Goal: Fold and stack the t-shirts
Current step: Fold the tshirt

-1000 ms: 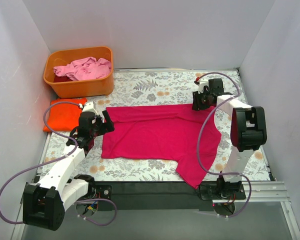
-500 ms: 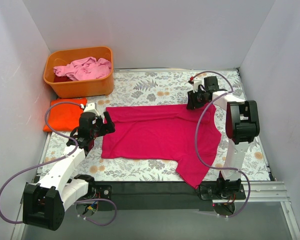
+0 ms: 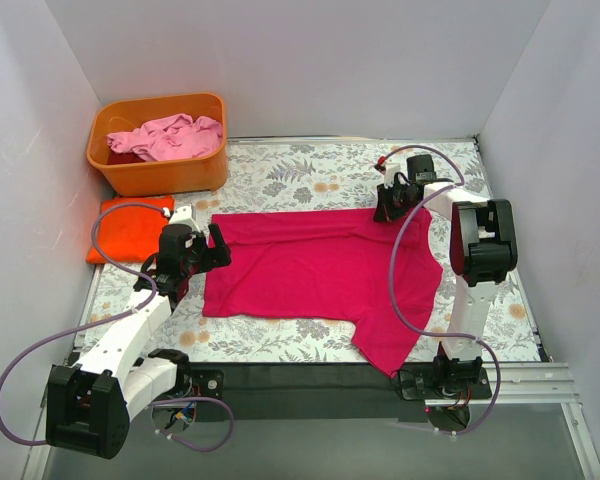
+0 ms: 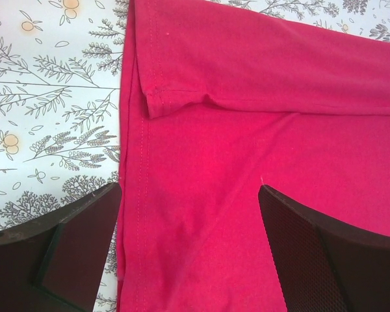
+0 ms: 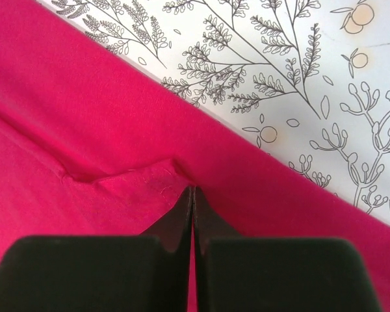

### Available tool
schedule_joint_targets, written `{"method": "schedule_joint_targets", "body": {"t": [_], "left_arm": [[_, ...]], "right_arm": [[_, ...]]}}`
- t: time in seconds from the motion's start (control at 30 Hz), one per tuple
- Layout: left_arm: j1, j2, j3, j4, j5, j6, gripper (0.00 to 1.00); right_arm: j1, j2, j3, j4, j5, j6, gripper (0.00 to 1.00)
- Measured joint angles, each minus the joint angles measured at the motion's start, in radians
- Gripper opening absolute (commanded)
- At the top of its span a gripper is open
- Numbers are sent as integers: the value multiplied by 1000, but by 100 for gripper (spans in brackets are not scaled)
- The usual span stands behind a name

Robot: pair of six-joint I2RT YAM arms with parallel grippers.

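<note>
Well, we see the magenta-red t-shirt (image 3: pixel 315 270) spread out on the floral table (image 3: pixel 300 175). Our right gripper (image 5: pixel 193 190) sits at the shirt's far right corner, fingers pressed together with a small pucker of cloth pinched at their tips. Our left gripper (image 4: pixel 188 198) hovers over the shirt's left hem, jaws wide apart, holding nothing.

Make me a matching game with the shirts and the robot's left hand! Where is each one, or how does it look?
1. magenta-red t-shirt
2. pale pink t-shirt
3. orange t-shirt
4. left hand

A. folded up small
B. open
C. spread out on the table
D. crumpled in the orange tub

Pairs: 1-C, 2-D, 3-A, 4-B
</note>
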Motion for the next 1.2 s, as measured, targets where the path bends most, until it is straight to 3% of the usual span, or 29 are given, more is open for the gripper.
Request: {"method": "schedule_joint_targets", "body": {"t": [0.2, 0.5, 0.9, 1.0, 1.03, 1.07, 1.13, 1.2], "left_arm": [[0, 0, 0, 0, 10, 3, 80], [0, 0, 0, 1, 22, 6, 80], [0, 8, 0, 5, 39, 7, 80], [0, 12, 0, 7, 40, 7, 80], [0, 14, 0, 7, 40, 7, 80], [0, 16, 0, 7, 40, 7, 80], [0, 21, 0, 7, 40, 7, 80], [0, 22, 0, 7, 40, 7, 80]], "right_arm": [[10, -30, -20, -11, 15, 6, 1], [92, -217, -122, -18, 143, 100, 1], [126, -390, -407, -46, 245, 323, 1], [138, -417, -456, -53, 236, 347, 10], [144, -428, -467, -58, 237, 352, 17], [148, -442, -473, -66, 245, 352, 30], [157, -483, -476, -77, 268, 352, 41], [158, -527, -469, -77, 308, 349, 45]]}}
